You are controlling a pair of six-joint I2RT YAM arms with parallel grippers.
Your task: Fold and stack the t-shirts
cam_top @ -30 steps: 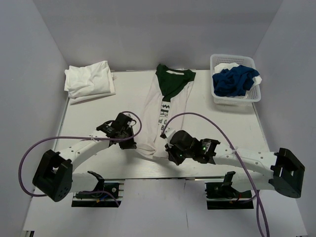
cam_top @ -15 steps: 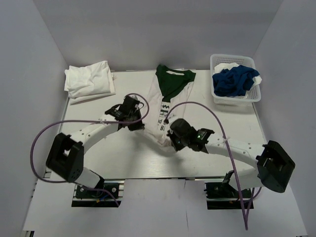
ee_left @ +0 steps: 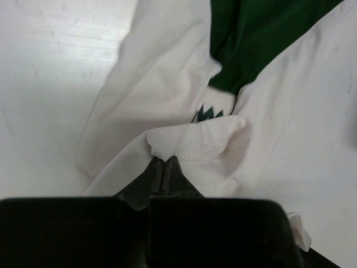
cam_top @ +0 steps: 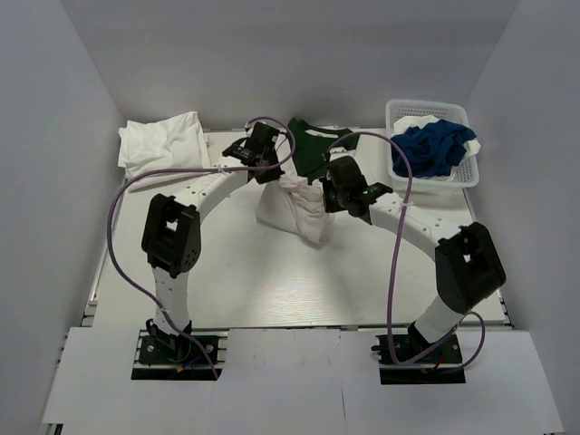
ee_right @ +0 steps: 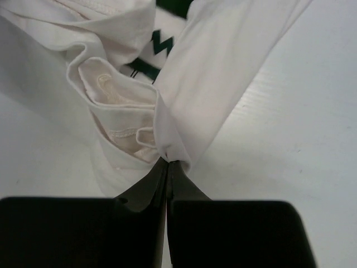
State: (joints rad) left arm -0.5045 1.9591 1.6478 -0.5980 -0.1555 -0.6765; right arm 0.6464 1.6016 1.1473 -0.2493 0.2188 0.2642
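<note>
One white shirt [cam_top: 299, 216] lies at the middle of the table [cam_top: 227, 272], toward the far edge. It is bunched and doubled over, with its near part raised off the surface. Green cloth [cam_top: 308, 149] shows at its far end; whether that is part of the shirt or a second one I cannot tell. Both wrist views show a bit of dark print on the white just beside the green.

The left gripper [ee_left: 164, 162] has its fingers pressed tight together on a stitched hem of the shirt, at the left of the bunch. The right gripper [ee_right: 168, 162] likewise pinches a fold of the shirt between closed fingers, at the right. The two grippers are near each other, with the raised cloth between them.

At the far left corner, well apart, sits a white pile [cam_top: 163, 147] of folded cloth. At the far right stands a basket [cam_top: 435, 183] holding a crumpled blue shirt [cam_top: 433, 147], with pale cloth [cam_top: 417, 122] behind it.
</note>
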